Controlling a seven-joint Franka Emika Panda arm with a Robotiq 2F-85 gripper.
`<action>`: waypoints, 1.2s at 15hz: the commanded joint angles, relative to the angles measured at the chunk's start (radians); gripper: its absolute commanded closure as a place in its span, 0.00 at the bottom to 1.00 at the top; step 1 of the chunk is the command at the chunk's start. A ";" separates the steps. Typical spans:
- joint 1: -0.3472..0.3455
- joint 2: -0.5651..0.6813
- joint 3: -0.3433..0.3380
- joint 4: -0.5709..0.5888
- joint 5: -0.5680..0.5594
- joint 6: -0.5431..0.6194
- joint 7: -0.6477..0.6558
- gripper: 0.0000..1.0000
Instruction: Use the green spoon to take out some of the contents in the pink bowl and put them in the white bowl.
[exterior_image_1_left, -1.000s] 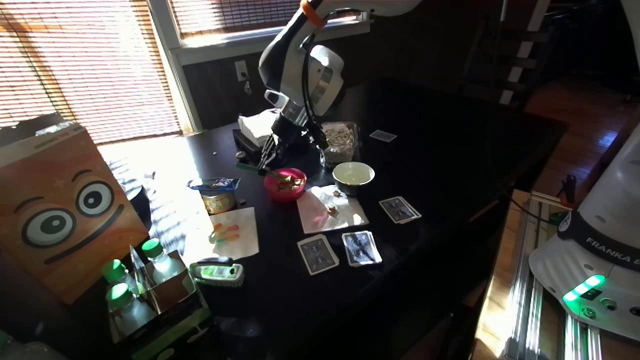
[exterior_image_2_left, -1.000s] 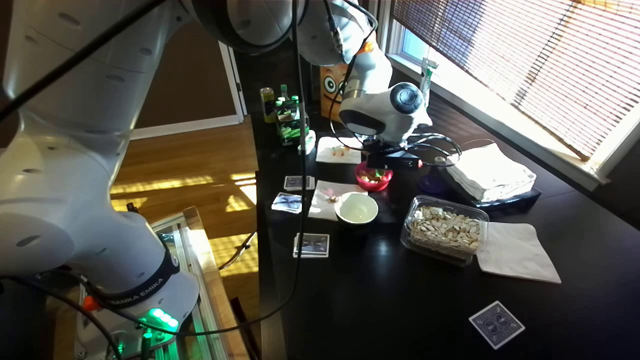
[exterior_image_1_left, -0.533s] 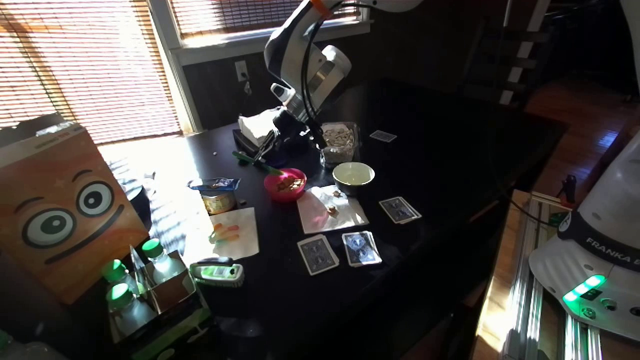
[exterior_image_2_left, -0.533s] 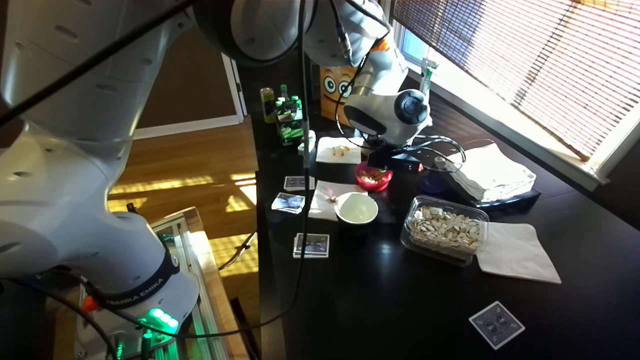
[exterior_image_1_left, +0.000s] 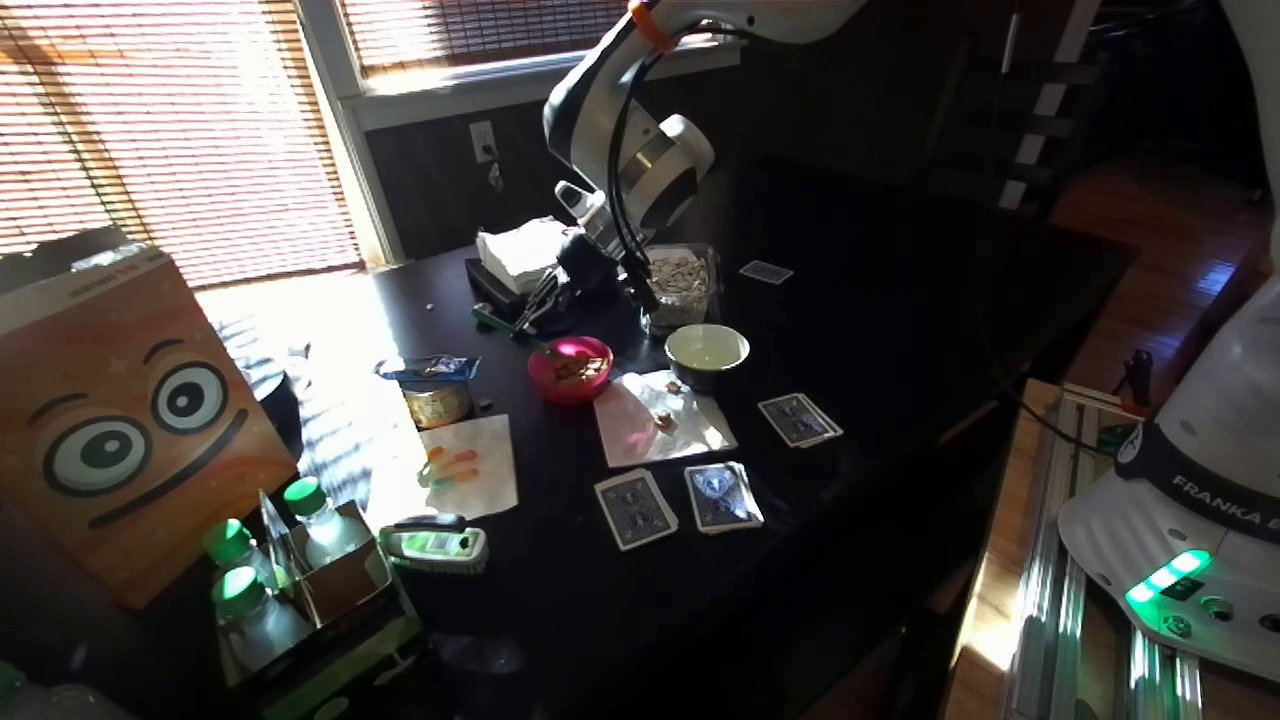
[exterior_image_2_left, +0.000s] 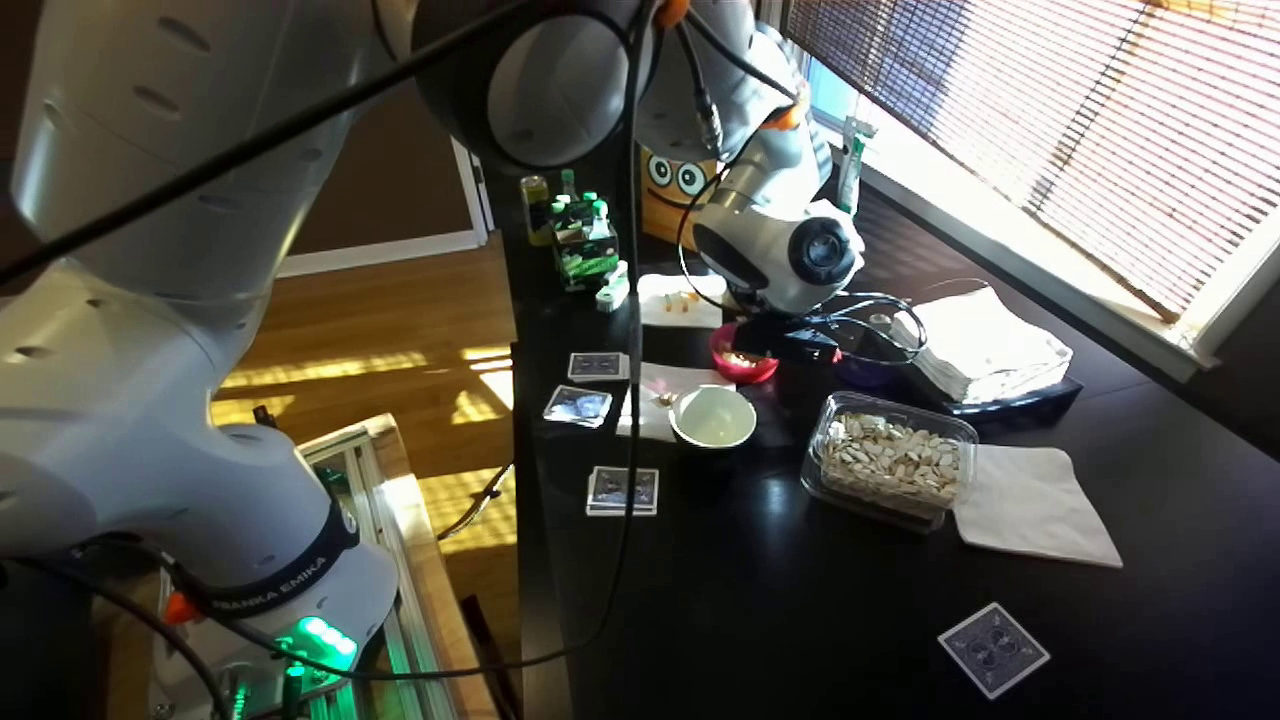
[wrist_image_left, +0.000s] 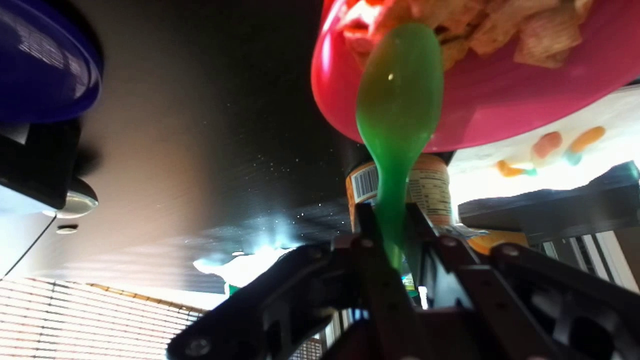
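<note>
While gripper (wrist_image_left: 391, 216) has spoon (wrist_image_left: 397, 140) pinched tight, spoon head's at rim of pink bowl (exterior_image_1_left: 568, 394). White bowl (exterior_image_1_left: 707, 348) & napkin (exterior_image_1_left: 690, 438) sit nr pink bowl.

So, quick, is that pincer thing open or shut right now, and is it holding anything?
Pincer: closed, holding the green spoon by its handle.

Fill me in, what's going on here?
A robot arm holds a green spoon, jaws shut on its handle. The spoon's head reaches over the rim of the pink bowl; whether it touches or carries any of the food pieces inside, I can't tell. The white bowl stands nearby with no pieces visible in it, so the transfer looks not yet done.
</note>
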 joint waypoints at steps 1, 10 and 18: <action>-0.042 0.042 0.046 0.027 0.063 0.006 -0.088 0.96; -0.072 0.040 0.073 0.008 0.082 0.007 -0.113 0.96; -0.067 0.048 0.061 -0.007 -0.002 -0.028 -0.083 0.96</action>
